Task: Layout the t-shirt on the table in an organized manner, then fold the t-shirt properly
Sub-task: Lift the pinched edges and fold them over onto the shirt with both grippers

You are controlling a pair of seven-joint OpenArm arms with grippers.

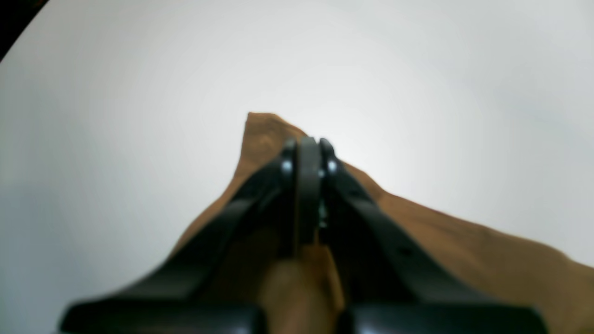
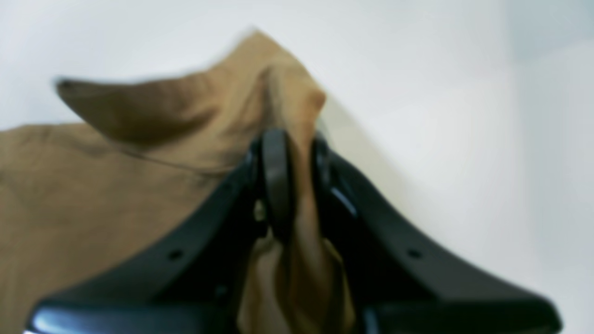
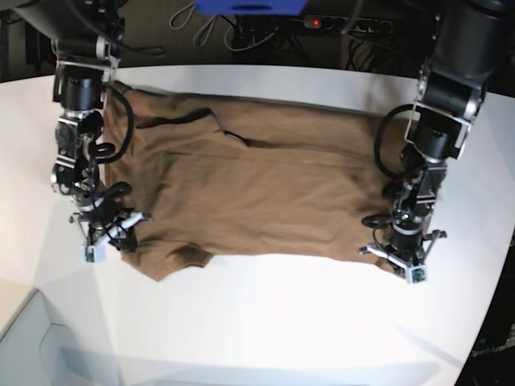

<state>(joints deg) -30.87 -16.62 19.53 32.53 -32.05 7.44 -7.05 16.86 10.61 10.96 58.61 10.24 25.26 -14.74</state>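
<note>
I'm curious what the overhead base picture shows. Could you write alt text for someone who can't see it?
A tan-brown t-shirt lies spread across a white table, with a black robot arm at each end. The left pincer grips the shirt's near edge on the picture's right; the right pincer grips it on the picture's left. Cables and dark equipment sit behind the table.

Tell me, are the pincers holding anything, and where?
Both hold the shirt. The left pincer pinches a bottom corner near the hem; the right pincer pinches bunched cloth at its sleeve end.
</note>
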